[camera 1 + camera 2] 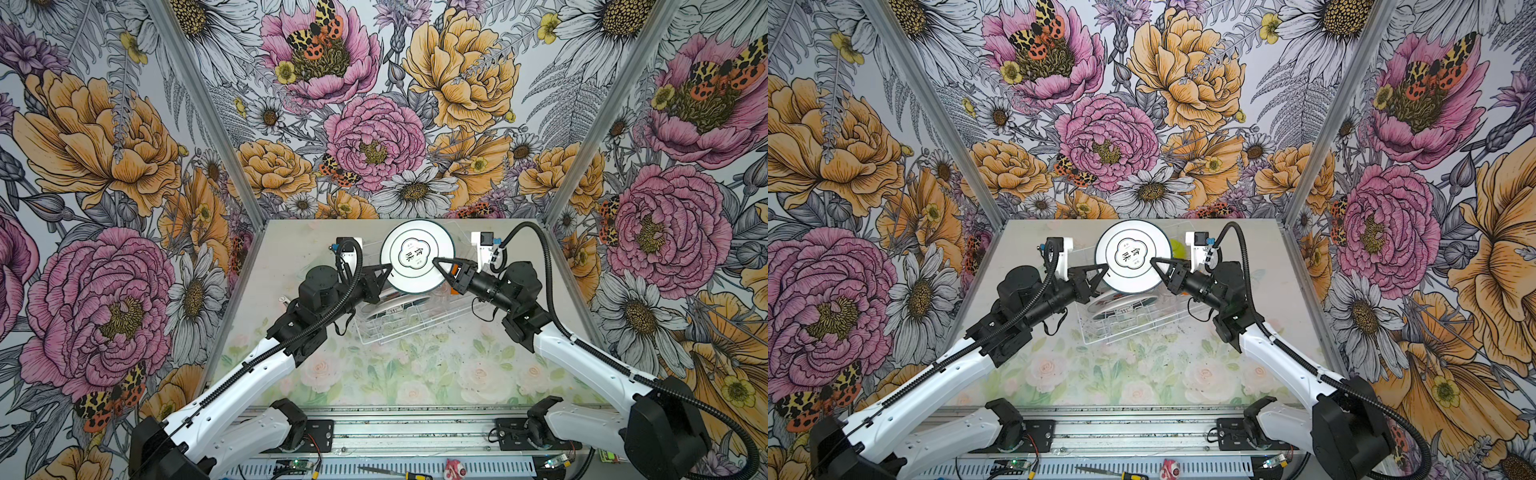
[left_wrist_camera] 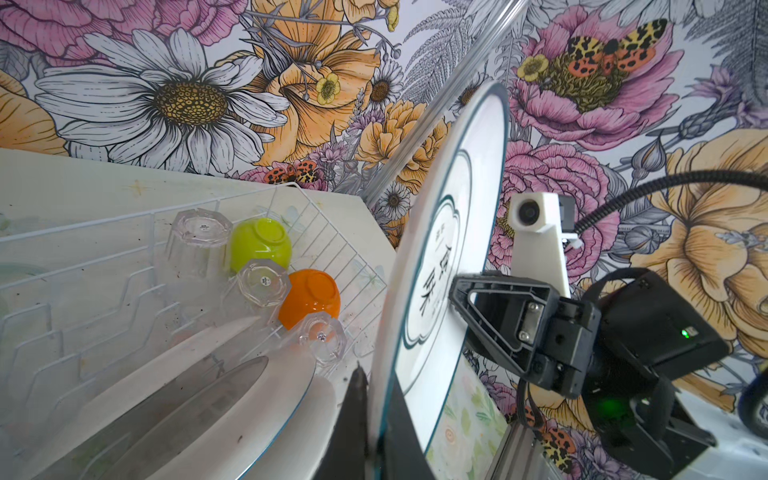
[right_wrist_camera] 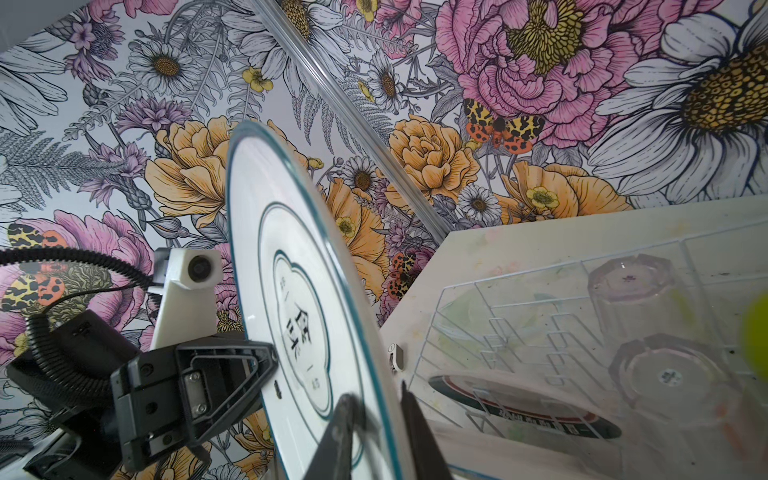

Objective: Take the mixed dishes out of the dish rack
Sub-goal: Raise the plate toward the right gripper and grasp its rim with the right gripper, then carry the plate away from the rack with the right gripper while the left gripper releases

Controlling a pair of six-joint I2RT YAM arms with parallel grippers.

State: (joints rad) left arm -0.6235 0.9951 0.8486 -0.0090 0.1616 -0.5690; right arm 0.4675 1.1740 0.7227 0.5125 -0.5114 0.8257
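Left tool (image 1: pixel 388 269) gripping plate (image 1: pixel 417 233) rim, right tool (image 1: pixel 436 261) straddling opposite rim

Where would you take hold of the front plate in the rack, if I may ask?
By its upper rim, coming from above, one finger on each face. The plate leans on edge in the rack's slots, so only that thin rim stands free.
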